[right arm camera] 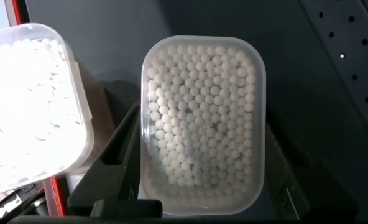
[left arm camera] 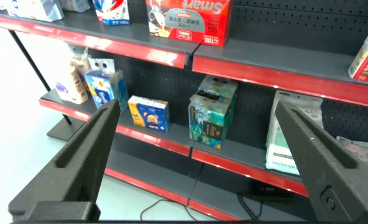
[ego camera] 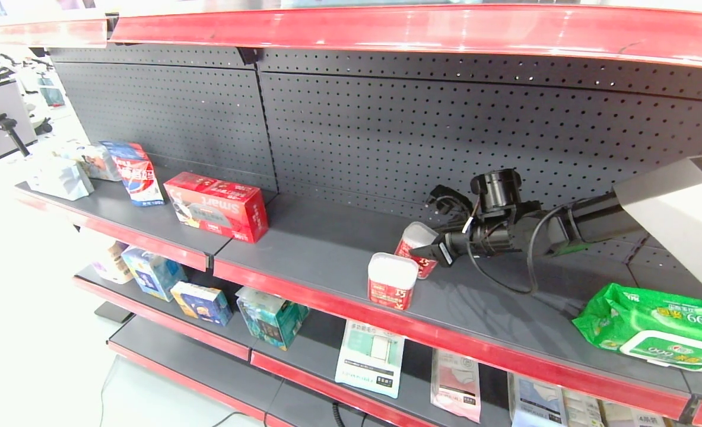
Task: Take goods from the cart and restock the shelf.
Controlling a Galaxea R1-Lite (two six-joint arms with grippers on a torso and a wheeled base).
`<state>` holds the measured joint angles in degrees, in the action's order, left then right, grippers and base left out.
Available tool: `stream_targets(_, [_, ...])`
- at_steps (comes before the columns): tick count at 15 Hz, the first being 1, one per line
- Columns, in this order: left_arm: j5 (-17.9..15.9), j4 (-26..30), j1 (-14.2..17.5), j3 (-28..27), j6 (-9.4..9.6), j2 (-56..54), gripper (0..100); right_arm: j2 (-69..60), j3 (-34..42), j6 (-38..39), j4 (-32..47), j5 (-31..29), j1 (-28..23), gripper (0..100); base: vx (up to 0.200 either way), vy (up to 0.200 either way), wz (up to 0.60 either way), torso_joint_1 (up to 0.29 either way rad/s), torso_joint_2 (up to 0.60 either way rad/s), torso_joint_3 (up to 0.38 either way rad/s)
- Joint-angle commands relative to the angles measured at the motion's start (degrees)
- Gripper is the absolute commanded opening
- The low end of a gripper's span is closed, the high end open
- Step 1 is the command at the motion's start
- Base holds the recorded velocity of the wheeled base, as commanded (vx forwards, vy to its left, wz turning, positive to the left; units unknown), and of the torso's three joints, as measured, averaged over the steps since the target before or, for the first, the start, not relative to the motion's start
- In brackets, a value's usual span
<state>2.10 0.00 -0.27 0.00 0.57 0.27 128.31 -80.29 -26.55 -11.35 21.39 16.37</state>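
Held tub [right arm camera: 202, 124]: a clear plastic box with rounded corners, packed with white cotton-tipped swabs seen end on. In the head view a red label with white print wraps its lower part.
Right end effector [ego camera: 438, 252]: clamped on the held tub, one dark finger [right arm camera: 119, 158] on each long side. The tub is tilted over the middle shelf [ego camera: 327, 237]. Whether it touches the board cannot be told.
Second tub [ego camera: 392, 280]: the same kind, with a white top and a red printed label. It stands upright at the shelf's front edge, just beside the held one.
Left end effector [left arm camera: 193, 115]: fingers wide apart and holding nothing, facing the lower shelves.
Red box [ego camera: 217, 206]: a long carton with white lettering, further left on the same shelf.
Blue-and-red pack [ego camera: 134, 172]: upright, left of the red box.
Green pack [ego camera: 653, 326]: a soft pack with a white flap lid and printed figures, at the shelf's right end.
Surface: dark grey shelf boards with red front strips and a dark pegboard back [ego camera: 445, 118].
Lower shelves: small boxes and flat packets.
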Motion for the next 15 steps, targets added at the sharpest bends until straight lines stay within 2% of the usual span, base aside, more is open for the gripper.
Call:
stream_targets(1, [0.0, 0.0, 0.0, 0.0, 0.04, 0.0, 100, 0.5, -0.1, -0.1, 0.0, 0.0, 0.2, 0, 0.0, 0.0, 0.0, 0.0, 0.0, 0.0])
stream_targets(12, [0.0, 0.0, 0.0, 0.0, 0.04, 0.0, 100, 1.3, 0.0, -0.4, 0.7, -1.6, 0.2, 0, 0.0, 0.0, 0.0, 0.0, 0.0, 0.0])
stream_targets(13, [0.0, 0.0, 0.0, 0.0, 0.04, 0.0, 100, 1.3, 0.1, -0.6, 0.7, -1.6, 0.2, 100, 0.0, 0.0, 0.0, 0.0, 0.0, 0.0])
stream_targets(15, [0.0, 0.0, 0.0, 0.0, 0.04, 0.0, 100, 1.3, 0.2, -0.6, 0.6, -2.2, 0.2, 100, 0.0, 0.0, 0.0, 0.0, 0.0, 0.0])
